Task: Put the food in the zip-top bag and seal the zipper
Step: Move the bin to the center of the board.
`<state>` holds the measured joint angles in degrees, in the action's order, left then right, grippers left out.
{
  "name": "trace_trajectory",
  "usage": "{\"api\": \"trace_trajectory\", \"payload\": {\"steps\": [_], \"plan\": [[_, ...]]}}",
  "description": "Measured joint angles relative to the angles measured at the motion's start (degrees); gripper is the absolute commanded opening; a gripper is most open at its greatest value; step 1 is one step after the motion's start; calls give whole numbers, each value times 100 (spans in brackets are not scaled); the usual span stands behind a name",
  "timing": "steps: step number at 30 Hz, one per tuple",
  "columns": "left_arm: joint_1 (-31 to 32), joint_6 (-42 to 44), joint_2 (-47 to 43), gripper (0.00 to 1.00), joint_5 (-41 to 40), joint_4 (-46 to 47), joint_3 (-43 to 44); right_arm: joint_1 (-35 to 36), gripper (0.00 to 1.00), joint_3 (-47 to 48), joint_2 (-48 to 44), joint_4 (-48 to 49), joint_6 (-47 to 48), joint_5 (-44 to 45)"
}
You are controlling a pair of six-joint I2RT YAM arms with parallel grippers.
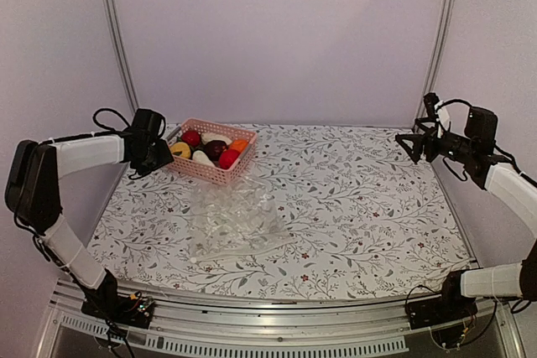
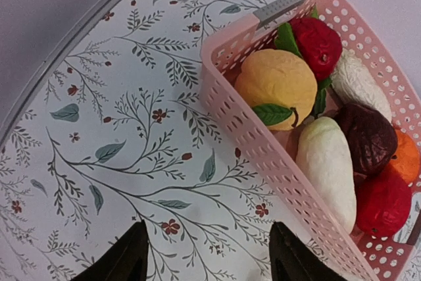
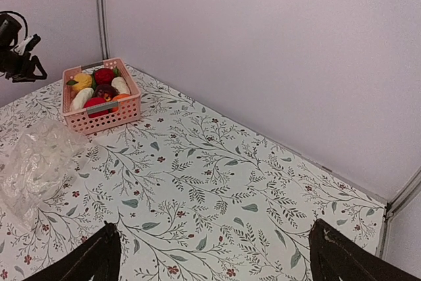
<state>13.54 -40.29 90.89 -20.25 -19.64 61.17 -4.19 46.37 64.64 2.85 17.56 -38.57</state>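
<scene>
The table (image 1: 361, 207) is being shown as a white surface, printed all over with grey-green leafy sprigs and small red flowers; its near edge is being bordered by a metal rail (image 1: 277, 314). Two things are being carried directly on it. A pink lattice basket (image 1: 205, 172) is being borne at the far left, close to the back edge and set askew to it; toy food (image 1: 216, 148) is being held inside it, off the surface. A clear, crumpled bag (image 1: 233, 222) is being borne lying just in front of the basket, left of the middle; whether the two are touching cannot be told.
</scene>
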Motion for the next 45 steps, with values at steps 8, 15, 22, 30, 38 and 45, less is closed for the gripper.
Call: {"api": "trace_trajectory", "payload": {"steps": [8,15,22,30,38,45], "plan": [[-109,-715,925,62,361,9,389,-2,98,0,63,-175,258,-448],[-120,-1043,1502,60,708,42,990,-2,98,0,63,-308,385,-592],[-68,-1342,1510,61,767,66,1021,-2,98,0,101,-446,457,-706],[-9,-1458,2363,47,807,46,1908,-2,98,0,122,-542,503,-717],[256,-1355,2693,21,824,-79,2271,-2,97,0,122,-544,568,-706],[885,-1003,3023,13,918,-74,3040,-2,97,7,131,-546,588,-629]]}}
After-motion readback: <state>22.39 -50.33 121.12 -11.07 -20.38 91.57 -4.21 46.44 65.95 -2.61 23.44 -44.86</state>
